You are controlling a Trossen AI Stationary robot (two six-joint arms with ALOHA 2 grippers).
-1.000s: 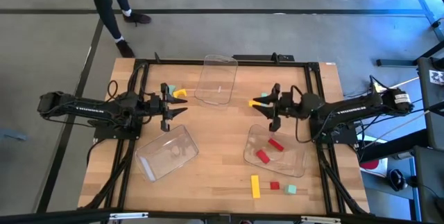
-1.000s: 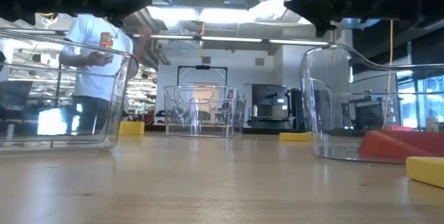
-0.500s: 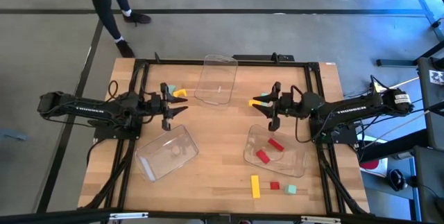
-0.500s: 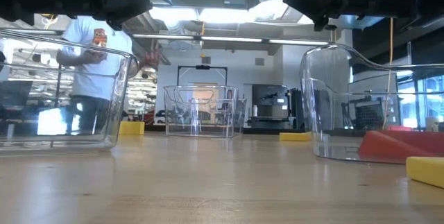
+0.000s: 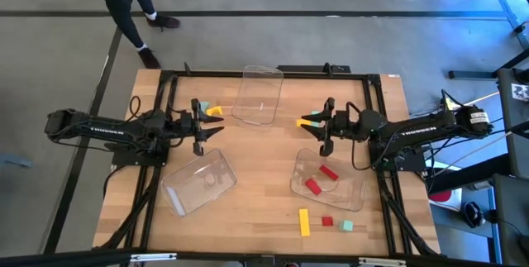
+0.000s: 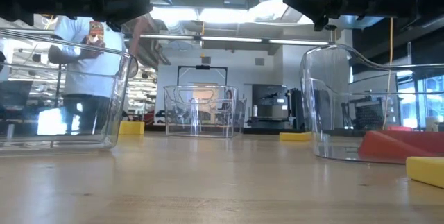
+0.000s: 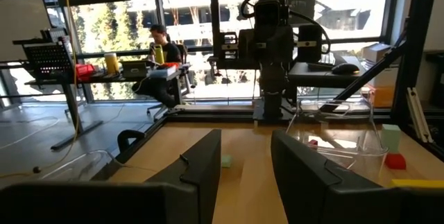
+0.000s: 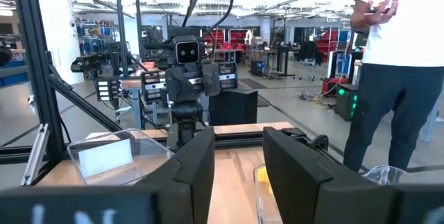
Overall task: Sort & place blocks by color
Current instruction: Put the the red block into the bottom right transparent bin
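Hovering over the pale, grained wooden table [image 5: 264,155], both dark arms faced each other on either side of the middle tray [image 5: 258,93], a clear, glossy plastic rectangle with rounded corners at the far edge. The left gripper [image 5: 208,126] hung just left of that tray, its two flat fingers [image 7: 201,172] spread apart with nothing between them. The right gripper [image 5: 321,128] hung just right of the tray, and its blunt fingers [image 8: 198,165] likewise stood apart and empty.

A curved yellow block [image 5: 214,112] lay near the middle tray's left side, and a small yellow piece [image 5: 303,122] near its right side. Nearer the front than the middle tray and to its right sat a second clear tray [image 5: 351,193] holding two red bars [image 5: 329,172]. Farther forward again lay a yellow bar [image 5: 304,221], a red cube [image 5: 327,221] and a mint cube [image 5: 348,226]. A third clear tray [image 5: 200,182] lay forward and left of the middle tray.
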